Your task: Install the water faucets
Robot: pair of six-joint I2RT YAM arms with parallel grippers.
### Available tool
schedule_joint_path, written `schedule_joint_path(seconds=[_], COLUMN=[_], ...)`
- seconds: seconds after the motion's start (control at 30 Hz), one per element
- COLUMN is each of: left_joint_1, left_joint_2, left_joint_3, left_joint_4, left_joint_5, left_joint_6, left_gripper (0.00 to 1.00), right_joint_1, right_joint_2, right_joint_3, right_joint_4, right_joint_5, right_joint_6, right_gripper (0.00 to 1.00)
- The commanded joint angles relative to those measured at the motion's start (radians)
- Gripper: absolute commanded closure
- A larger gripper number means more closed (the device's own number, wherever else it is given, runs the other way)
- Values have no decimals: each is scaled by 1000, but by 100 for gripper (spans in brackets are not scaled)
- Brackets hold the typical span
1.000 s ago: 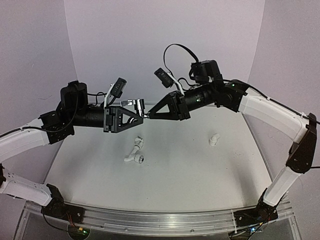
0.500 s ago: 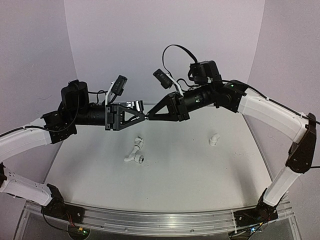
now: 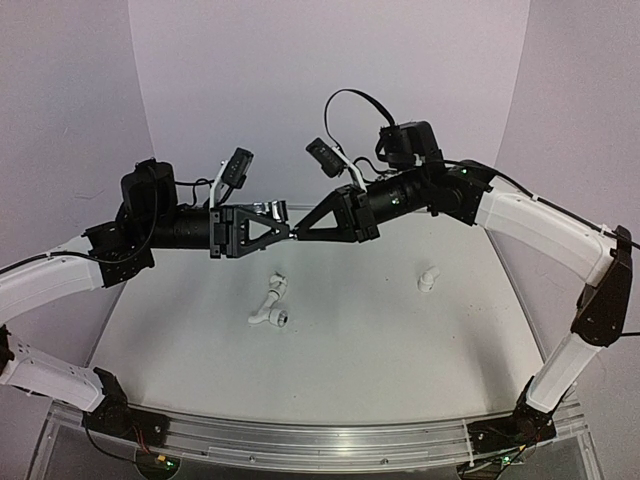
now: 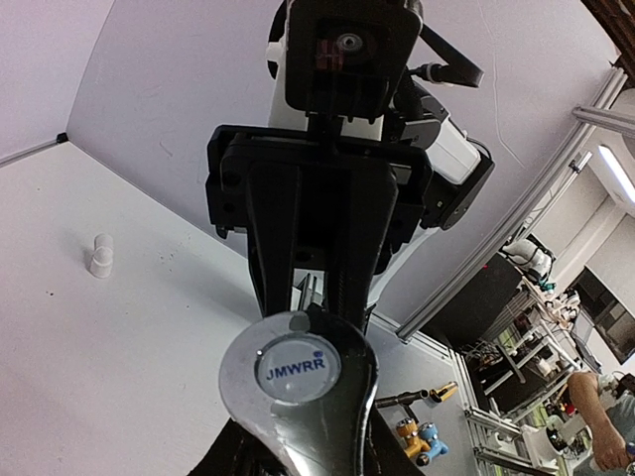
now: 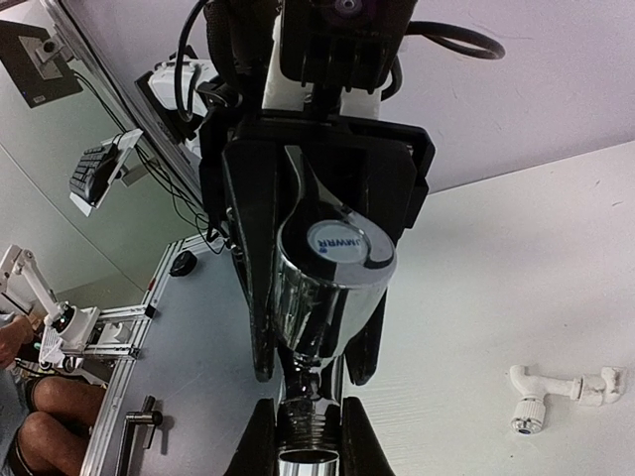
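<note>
The chrome water faucet [image 3: 266, 208] hangs in mid-air above the table's back middle, between my two grippers, which meet tip to tip. My right gripper [image 5: 308, 436] is shut on its threaded stem. My left gripper [image 5: 313, 342] comes from the opposite side, its fingers pressed against both sides of the faucet body [image 5: 332, 268] below the lever cap. In the left wrist view the cap [image 4: 298, 372] hides my own fingertips. The short white elbow fitting [image 3: 428, 278] stands on the table at the right, apart from both arms.
A longer white bent pipe [image 3: 270, 305] lies on the white table under the grippers. An aluminium rail [image 3: 320, 440] runs along the near edge. White walls close the back and both sides.
The left gripper's jaws have narrowed onto the faucet body and it has risen slightly. The right gripper has kept its hold on the stem.
</note>
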Motion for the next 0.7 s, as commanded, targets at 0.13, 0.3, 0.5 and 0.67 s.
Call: schedule_joint_path(seconds=[0.13, 0.3, 0.5, 0.67], left_joint_1=[1, 1, 1, 1], left_joint_2=[23, 32, -8, -47], left_joint_3=[23, 47, 28, 9], left_joint_4=[54, 22, -42, -81], left_joint_5=[66, 86, -24, -105], left_joint_6=[-9, 3, -3, -14], left_gripper=[80, 98, 100, 100], right_joint_1=[5, 5, -58, -117], right_joint_2=[-3, -9, -57, -111], right_joint_3=[14, 5, -11, -27], right_joint_4=[60, 60, 35, -93], right_joint_5=[-16, 4, 113, 333], right_joint_6=[22, 12, -56, -243], right_gripper=[100, 71, 4, 2])
